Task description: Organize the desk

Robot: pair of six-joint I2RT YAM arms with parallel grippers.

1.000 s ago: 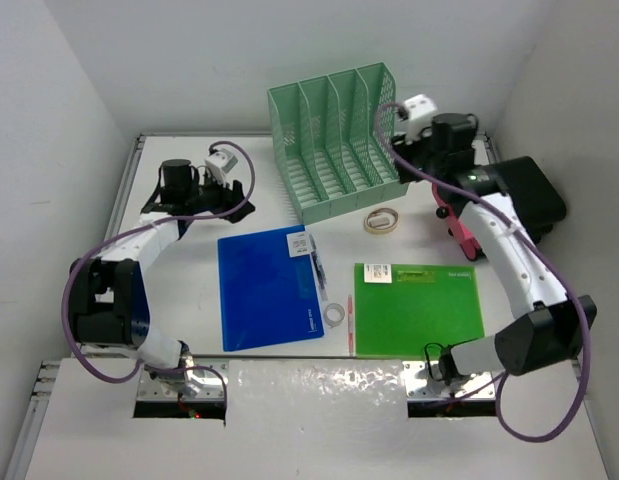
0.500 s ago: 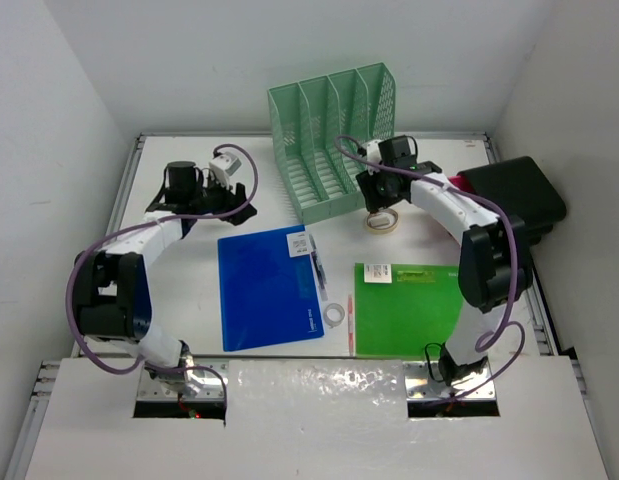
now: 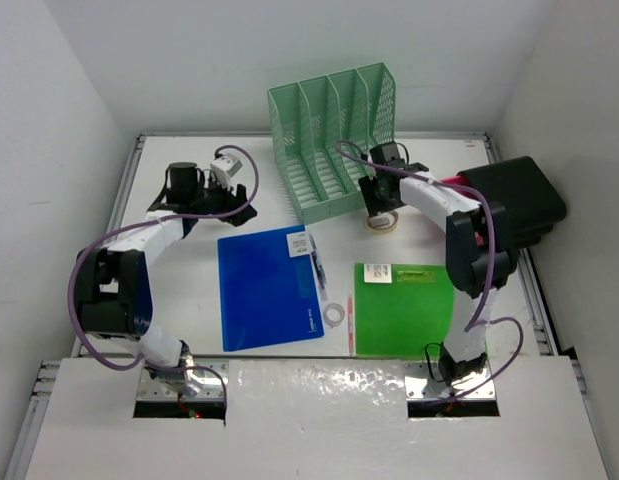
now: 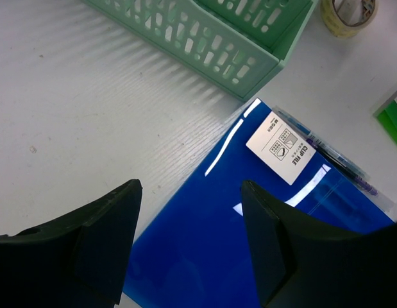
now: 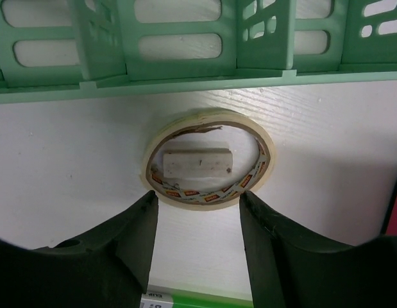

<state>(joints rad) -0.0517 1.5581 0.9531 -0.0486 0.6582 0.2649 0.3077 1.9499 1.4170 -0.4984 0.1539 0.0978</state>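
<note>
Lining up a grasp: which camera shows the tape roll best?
Right wrist: the tape roll sits whole and large, just ahead of the open right pincer. Top external shows it small, partly hidden by that pincer. Left wrist crops it at the frame's edge.

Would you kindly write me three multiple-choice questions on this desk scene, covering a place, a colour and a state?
1. Where does the tape roll lie? A) on the desk, in front of the file rack B) inside the rack C) on a green folder
2. What colour is the clip file under the left gripper? A) red B) green C) blue
3. How is the right gripper? A) open, holding nothing B) shut on a pen C) shut on the roll
Answers: 1 A, the right wrist view shows it on bare desk by the rack's base; 2 C, blue shows beneath its jaws; 3 A, its jaws stand apart, short of the roll.
</note>
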